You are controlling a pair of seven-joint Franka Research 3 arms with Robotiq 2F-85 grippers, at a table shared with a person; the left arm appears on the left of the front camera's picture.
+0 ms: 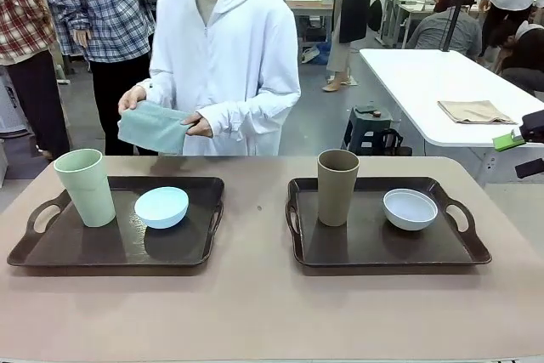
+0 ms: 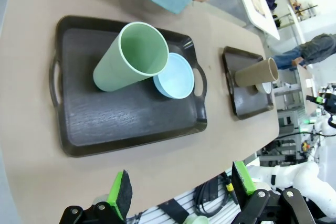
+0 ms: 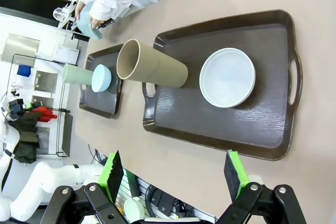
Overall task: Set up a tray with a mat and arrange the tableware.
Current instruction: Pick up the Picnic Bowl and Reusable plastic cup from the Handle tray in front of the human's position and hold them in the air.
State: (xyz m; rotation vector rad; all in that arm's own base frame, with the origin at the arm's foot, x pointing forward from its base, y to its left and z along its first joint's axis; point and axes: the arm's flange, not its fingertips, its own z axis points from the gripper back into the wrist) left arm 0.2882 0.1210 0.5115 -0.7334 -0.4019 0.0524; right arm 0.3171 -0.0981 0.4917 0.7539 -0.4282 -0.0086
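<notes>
So this looks like the very start, the mat step. The person (image 1: 229, 48) at the far side of the desk (image 1: 272, 312) holds a folded teal mat (image 1: 153, 127) in both hands, above the far edge and not yet on anything.

The tableware is already sitting on bare trays. The left tray (image 1: 110, 254) has the green tumbler (image 1: 85, 186) upright at its left end, with the blue bowl (image 1: 161, 207) just beside it. The right tray (image 1: 382, 254) has the brown tumbler (image 1: 337, 186) on its left part and the white bowl (image 1: 410, 208) near it to the right.

The left gripper (image 2: 181, 184) hangs over the near desk edge in front of the left tray, fingers spread wide and empty. The right gripper (image 3: 173, 169) is the same in front of the right tray: released, nothing in it.

My guess is the mat has to go under the tableware, so the next move means lifting a tumbler and bowl off one tray. The tall tumblers look tippy, so I'd grab low and square.
</notes>
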